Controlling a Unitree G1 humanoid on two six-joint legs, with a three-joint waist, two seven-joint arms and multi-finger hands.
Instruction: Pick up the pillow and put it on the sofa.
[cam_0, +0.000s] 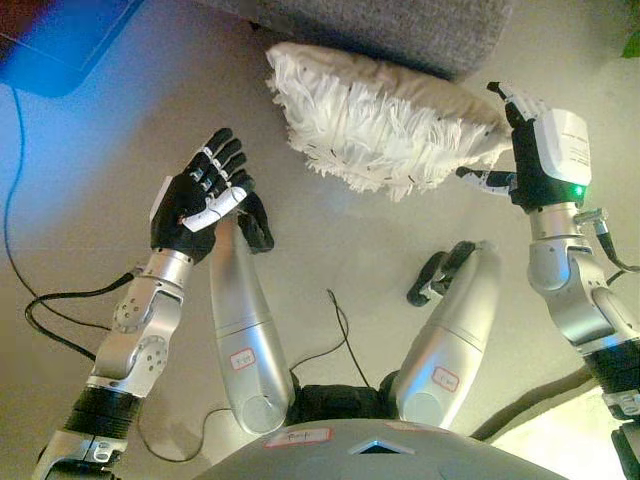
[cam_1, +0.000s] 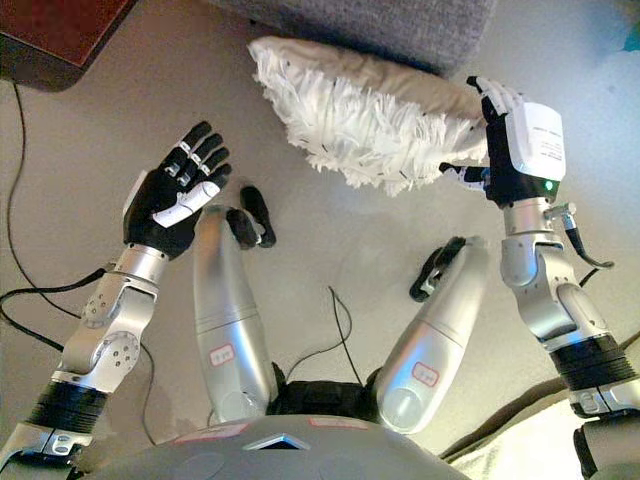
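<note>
A white shaggy pillow (cam_0: 380, 120) with a beige back lies on the floor at the foot of the grey sofa (cam_0: 400, 25), near the top middle of both views. My right hand (cam_0: 530, 150) is against the pillow's right end, with straight fingers reaching up over its edge and the thumb below it. My left hand (cam_0: 200, 195) hovers open to the pillow's left, palm turned toward it, a clear gap away and touching nothing.
A dark reddish-brown piece of furniture (cam_1: 60, 25) fills the upper left corner. A green leaf (cam_0: 632, 45) shows at the upper right edge. Beige floor (cam_0: 100, 130) spreads around the pillow, with a pale mat (cam_0: 560, 440) at the lower right.
</note>
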